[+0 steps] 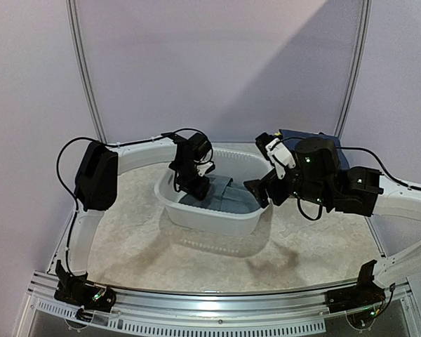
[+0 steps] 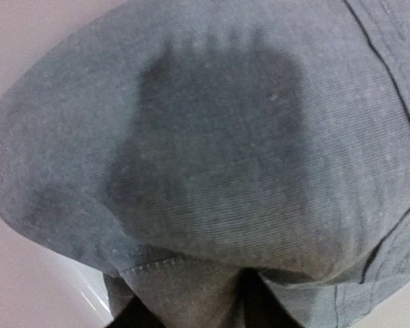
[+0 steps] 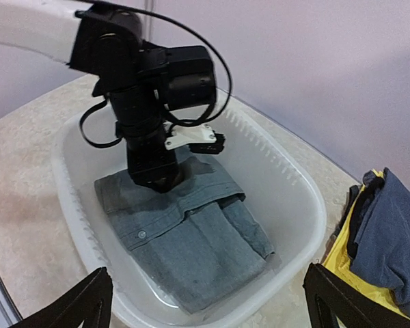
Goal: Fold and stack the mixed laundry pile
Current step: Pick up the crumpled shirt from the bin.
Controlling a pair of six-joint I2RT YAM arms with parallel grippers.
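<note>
two hands work around one garment. the folded grey woven trousers (image 3: 191, 239) lie flat in the bottom of the oblong white plastic basin (image 3: 297, 205), which stands mid-way across the speckled beige table (image 1: 126, 239). their long axis runs along the basin's length, with the buttoned waistband across the middle.

the left hand (image 3: 154, 179) stands straight down on the end of the trousers farthest from the right arm, touching the cloth. the right hand (image 3: 206, 270) hangs at the opposite end, by the basin's rim and apart from the cloth, its fingers spread wide and holding nothing. so the left hand is by far the nearer. any lift would likely start from its end, with the free end of the trousers pointing toward the right hand.

whether the left hand has pinched the cloth i cannot tell. its fingertips are buried against the fabric in the right wrist view. its own camera shows only grey weave, a dark shadow patch, and two dark shapes at the bottom edge with a stitched fold between them.

a yellow garment (image 3: 359, 270) and a navy garment (image 3: 396, 232) lie on the table beyond the basin's right end. they are cut off by the picture's edge there and mostly hidden behind the right arm from above.
</note>
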